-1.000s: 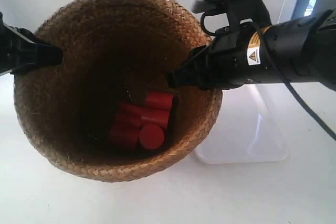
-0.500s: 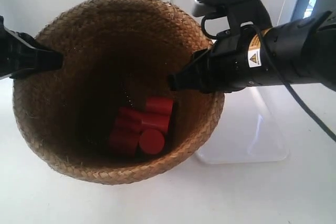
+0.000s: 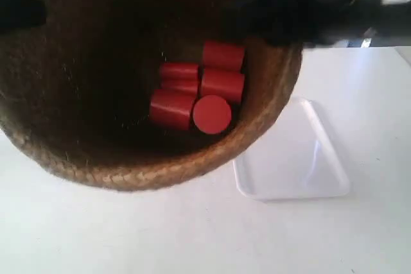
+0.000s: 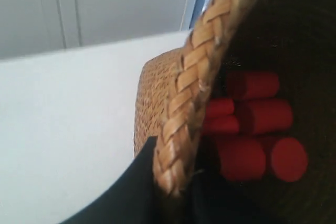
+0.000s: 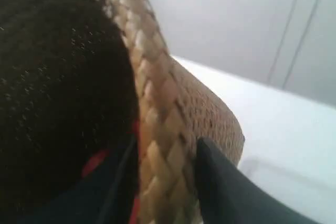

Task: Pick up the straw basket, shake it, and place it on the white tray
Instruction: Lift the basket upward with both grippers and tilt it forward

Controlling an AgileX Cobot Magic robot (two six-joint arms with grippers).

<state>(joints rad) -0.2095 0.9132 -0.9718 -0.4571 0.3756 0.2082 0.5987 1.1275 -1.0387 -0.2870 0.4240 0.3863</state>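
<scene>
Clamping the straw basket (image 3: pixel 128 172) at its rim, the left gripper (image 4: pixel 173 184) and right gripper (image 5: pixel 165 179) hold it raised, seemingly mid-shake; the white tray (image 3: pixel 302 174), lower right, awaits.

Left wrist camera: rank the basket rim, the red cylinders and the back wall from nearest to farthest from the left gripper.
1. Basket rim: clamped between the jaws of the left gripper.
2. Red cylinders: deeper in, lying at the bottom of the basket.
3. Back wall: far off, outside the basket.
</scene>
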